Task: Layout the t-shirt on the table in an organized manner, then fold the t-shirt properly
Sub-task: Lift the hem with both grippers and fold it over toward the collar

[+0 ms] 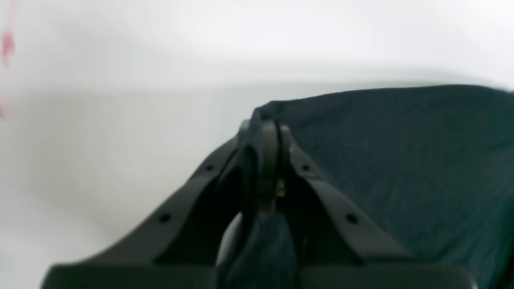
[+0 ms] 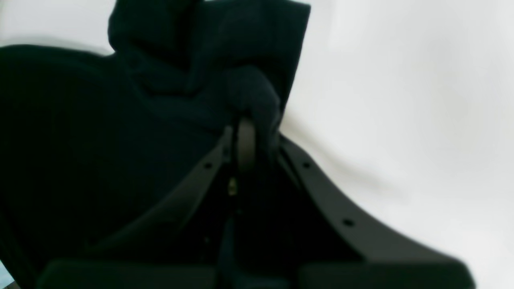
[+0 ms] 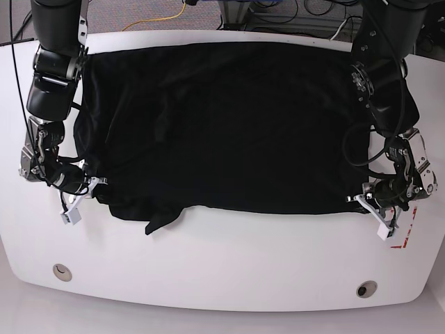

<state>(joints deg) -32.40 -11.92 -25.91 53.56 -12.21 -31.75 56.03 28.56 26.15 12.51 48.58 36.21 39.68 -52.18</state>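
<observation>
Cloth ran away to the right of the left gripper (image 1: pixel 261 132) in the left wrist view: its jaws were closed on a near corner of the t-shirt (image 1: pixel 401 160), pinched fabric showing between them, bare worktop (image 1: pixel 120 100) to the left.

Right wrist view mirrored that: the right gripper (image 2: pixel 245 140) had its jaws closed on a bunched corner, the shirt's body lying to the left.

Base view showed the shirt spread wide across the worktop, long axis side to side, each arm at its own near corner; the near hem by the right gripper looked rumpled, so the coming move probably depends on pulling the corners apart.
</observation>
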